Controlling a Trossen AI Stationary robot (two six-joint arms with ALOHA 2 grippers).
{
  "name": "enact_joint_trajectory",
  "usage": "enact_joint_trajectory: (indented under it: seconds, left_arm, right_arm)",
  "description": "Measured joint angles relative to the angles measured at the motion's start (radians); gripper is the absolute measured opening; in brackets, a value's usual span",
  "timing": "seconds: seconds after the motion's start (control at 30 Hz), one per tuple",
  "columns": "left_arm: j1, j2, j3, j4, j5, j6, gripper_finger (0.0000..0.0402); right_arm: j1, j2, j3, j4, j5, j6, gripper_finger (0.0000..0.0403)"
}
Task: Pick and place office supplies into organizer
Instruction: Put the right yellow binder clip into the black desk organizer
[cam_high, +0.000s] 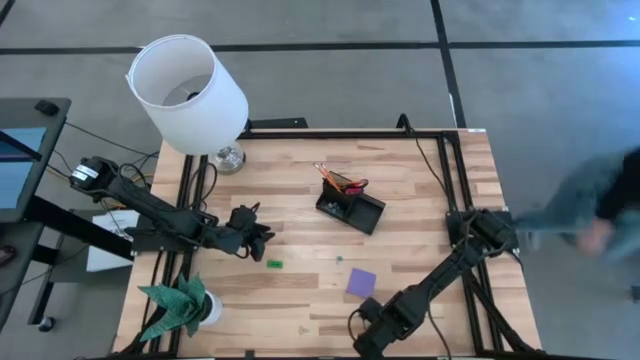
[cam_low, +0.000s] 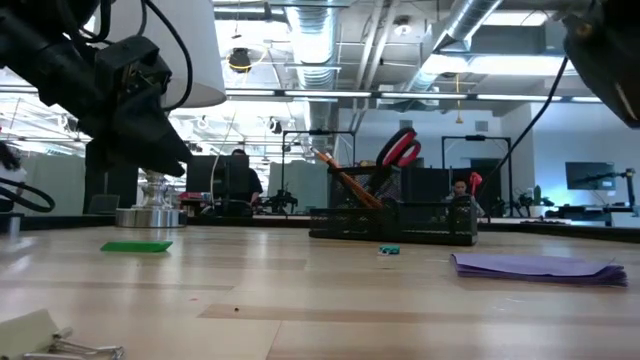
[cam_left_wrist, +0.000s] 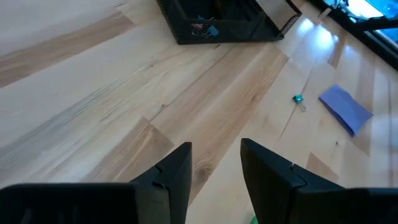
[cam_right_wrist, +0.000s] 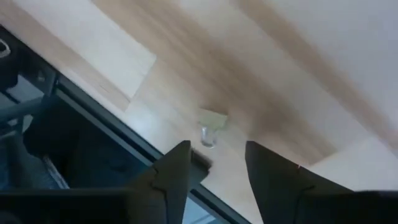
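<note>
The black organizer (cam_high: 350, 207) stands mid-table with red-handled scissors (cam_low: 400, 150) and orange pencils (cam_low: 345, 180) upright in its back section. A purple note pad (cam_high: 361, 282) lies flat toward the near edge, a green piece (cam_high: 274, 264) to its left, and a tiny teal item (cam_left_wrist: 298, 98) between them. My left gripper (cam_left_wrist: 214, 149) hovers open over bare wood left of the organizer. My right gripper (cam_right_wrist: 217, 149) is open near the table's near edge, pointing down over a small pale binder clip (cam_right_wrist: 211, 121), which lies on the wood beyond its fingertips.
A white lamp (cam_high: 190, 90) stands at the far left corner and a green paper plant (cam_high: 180, 305) at the near left. A black frame rail (cam_right_wrist: 93, 118) runs along the table edge by the clip. A blurred person (cam_high: 600, 215) is beyond the right edge.
</note>
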Motion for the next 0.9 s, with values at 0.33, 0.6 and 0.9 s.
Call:
enact_joint_trajectory:
  seconds: [0.33,0.6,0.9]
  left_arm:
    - [-0.001,0.0,0.0,-0.027,0.008,0.008,0.0128]
    - [-0.001,0.0,0.0,-0.026,0.009,0.01,0.0128]
    - [-0.001,0.0,0.0,-0.026,0.009,0.01,0.0128]
  right_arm:
    - [-0.015,-0.016,0.001,-0.018,0.011,-0.023,0.0157]
    - [-0.02,-0.015,0.001,0.009,0.015,-0.053,0.0197]
    - [-0.011,-0.014,0.001,0.006,0.062,-0.053,0.0201]
